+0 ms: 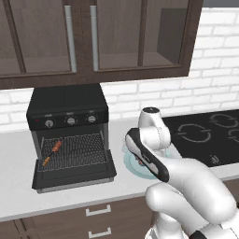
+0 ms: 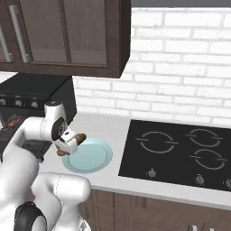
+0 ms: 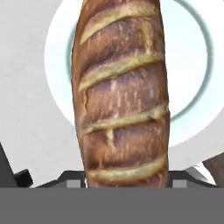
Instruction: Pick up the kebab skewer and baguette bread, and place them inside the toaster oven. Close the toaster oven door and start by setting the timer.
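With the kebab skewer [image 1: 52, 152] already on the rack and the gripper [image 2: 68, 145] closed around the baguette bread [image 3: 120, 94] above the pale blue plate [image 2: 97, 158], carry it level — clear of the lowered toaster oven door [image 1: 74, 178] — onto the rack beside the skewer.

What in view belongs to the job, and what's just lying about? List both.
Job:
kebab skewer on the rack
baguette bread at the hand, above the plate
toaster oven
toaster oven door, dropped open

Lying about:
pale blue plate
cooktop
wall cabinets
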